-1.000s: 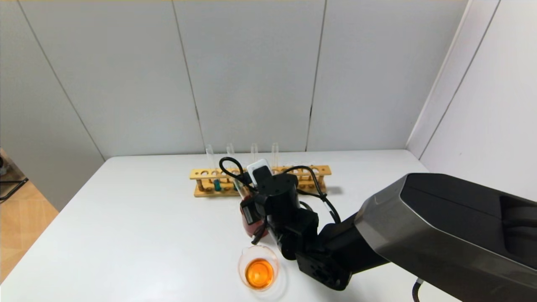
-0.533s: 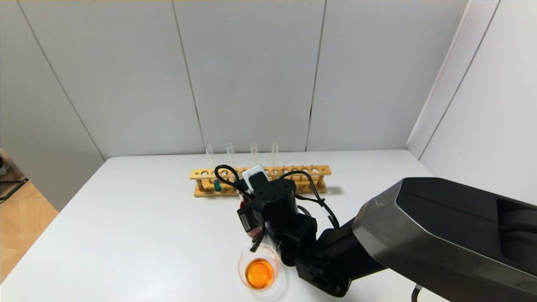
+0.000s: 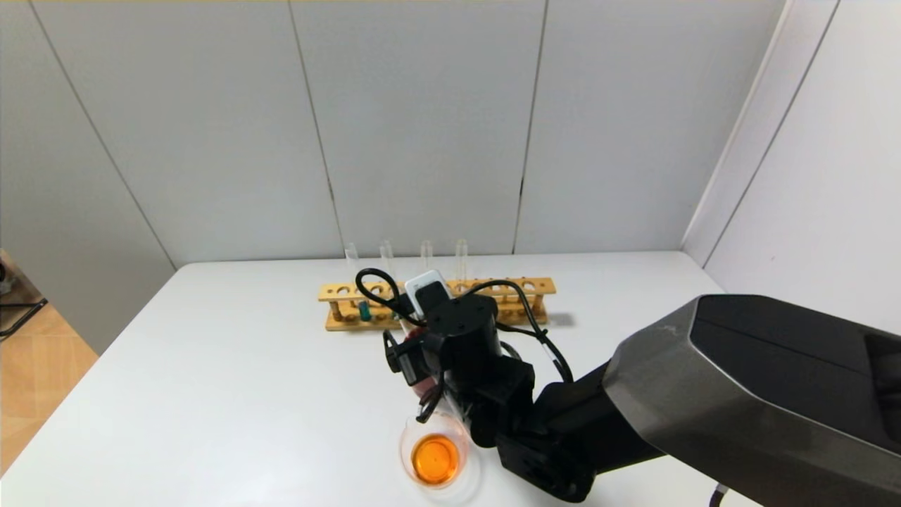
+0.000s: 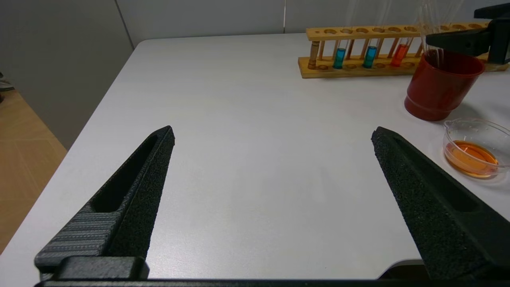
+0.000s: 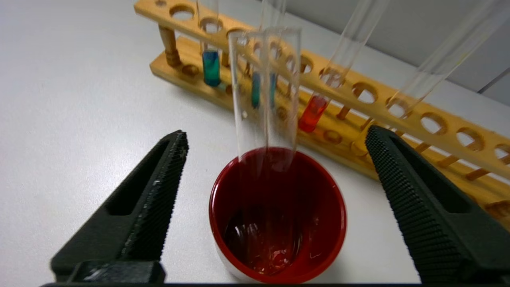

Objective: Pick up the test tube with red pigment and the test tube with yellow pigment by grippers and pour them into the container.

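We find the right claw (image 5: 275,139) spread wide above the opaque dark red cup (image 5: 277,215), gripping nothing; a second earlier it was clenched. Two empty clear glass tubes stand in that cup, long axes near upright, mouths up, leaning slightly. The slim tube with red-orange liquid (image 5: 314,107) stands upright in the long wooden rack (image 5: 358,99) near the surface's far edge, beside two teal tubes (image 4: 339,57). The low clear glass beaker (image 3: 434,456) holding orange liquid sits at the near edge. The left claw (image 4: 273,137) hangs released over the surface's bare left half (image 4: 239,119).
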